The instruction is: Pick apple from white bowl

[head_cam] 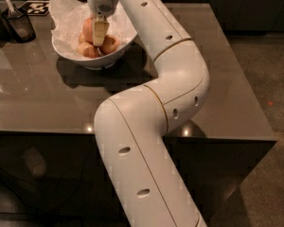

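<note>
The white bowl (117, 51), lined with crinkled white paper, stands at the back left of the brown table. Several apples lie in it. My gripper (95, 36) reaches down into the bowl from above. One pale finger (101, 32) shows in front of the reddish-pink apple (87, 28), which sits on top of the pile and is pressed against it. The gripper is still closing on that apple. The other finger is hidden behind it. Paler apples (109, 44) lie lower in the bowl, beside and under the gripper. No sticker shows.
A dark container with a utensil (19, 26) stands at the table's far left, and a black-and-white marker card (34, 7) lies behind it. My arm (170, 79) crosses the table's middle. The table's front edge (47, 131) and right edge are near.
</note>
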Robot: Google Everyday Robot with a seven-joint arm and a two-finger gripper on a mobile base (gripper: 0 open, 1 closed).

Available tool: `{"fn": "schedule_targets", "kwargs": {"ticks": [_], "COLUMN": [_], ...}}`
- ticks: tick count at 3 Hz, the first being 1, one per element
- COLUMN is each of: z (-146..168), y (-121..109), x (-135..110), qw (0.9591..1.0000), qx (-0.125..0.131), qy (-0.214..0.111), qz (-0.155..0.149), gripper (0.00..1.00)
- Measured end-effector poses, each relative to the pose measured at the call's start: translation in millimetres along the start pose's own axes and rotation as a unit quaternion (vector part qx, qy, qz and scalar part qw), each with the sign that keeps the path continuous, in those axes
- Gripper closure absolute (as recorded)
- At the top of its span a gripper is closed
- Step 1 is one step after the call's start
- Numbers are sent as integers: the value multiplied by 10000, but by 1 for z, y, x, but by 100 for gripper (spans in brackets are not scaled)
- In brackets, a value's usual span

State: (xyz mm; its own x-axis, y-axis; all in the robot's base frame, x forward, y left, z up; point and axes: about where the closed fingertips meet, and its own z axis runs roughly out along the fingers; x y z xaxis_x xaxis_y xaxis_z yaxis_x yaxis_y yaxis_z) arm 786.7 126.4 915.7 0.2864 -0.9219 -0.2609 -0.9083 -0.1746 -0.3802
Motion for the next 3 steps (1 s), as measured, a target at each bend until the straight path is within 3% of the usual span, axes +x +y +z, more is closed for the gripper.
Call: {"fn": "schedule_targets", "kwargs": {"ticks": [2,3], "z": [5,-7], "y": [-6,-16], "x": [-4,-11], "qw": [9999,9994], "qx": [95,328], "qy": [-46,-20], "qz": [-8,-92], "gripper": [89,100]}}
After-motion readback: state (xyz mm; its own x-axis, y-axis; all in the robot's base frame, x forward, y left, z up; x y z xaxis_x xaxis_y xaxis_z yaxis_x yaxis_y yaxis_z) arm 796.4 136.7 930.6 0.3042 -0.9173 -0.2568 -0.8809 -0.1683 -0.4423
